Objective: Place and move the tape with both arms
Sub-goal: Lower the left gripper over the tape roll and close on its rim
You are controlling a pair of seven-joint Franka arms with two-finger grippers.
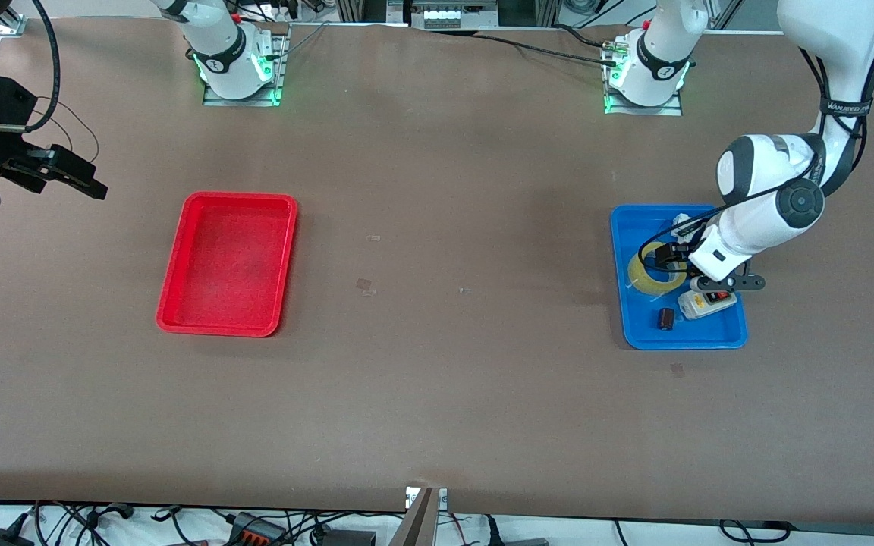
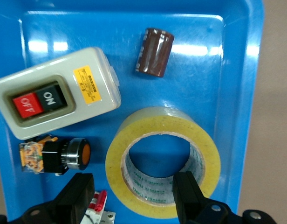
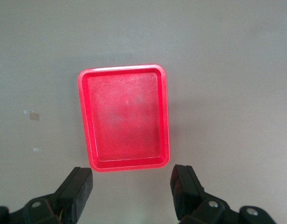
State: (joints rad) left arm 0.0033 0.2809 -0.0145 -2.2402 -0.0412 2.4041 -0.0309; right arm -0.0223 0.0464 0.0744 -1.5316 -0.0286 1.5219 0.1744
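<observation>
The left pincer (image 2: 134,196) is seen low over the blue tray (image 1: 718,337), with its 2 fingers spread wide and nothing grasped. 1 finger (image 2: 187,193) is seen over the edge of the wide hole of the tape (image 2: 206,154), while the other finger (image 2: 78,193) is kept outside the roll, so that part of the yellow ring is straddled as seen from above; whether the roll is touched cannot be told. The tape is laid flat in the blue tray, directly under this pincer.

Just beside the outer finger, a small black part with an orange round face (image 2: 71,155) is found. Farther from the pincer, a grey switch box (image 2: 57,93) marked OFF and ON is lying, and near it a dark brown cylinder (image 2: 155,52) is lying on its side. All 3 are held in the same tray as the tape.

The right pincer (image 3: 132,191) is held high in the air at the right arm's end of the surface (image 1: 437,379), released, with both fingers apart and nothing between them. The red tray (image 3: 125,163) is seen below it on the surface, well apart from the blue tray.
</observation>
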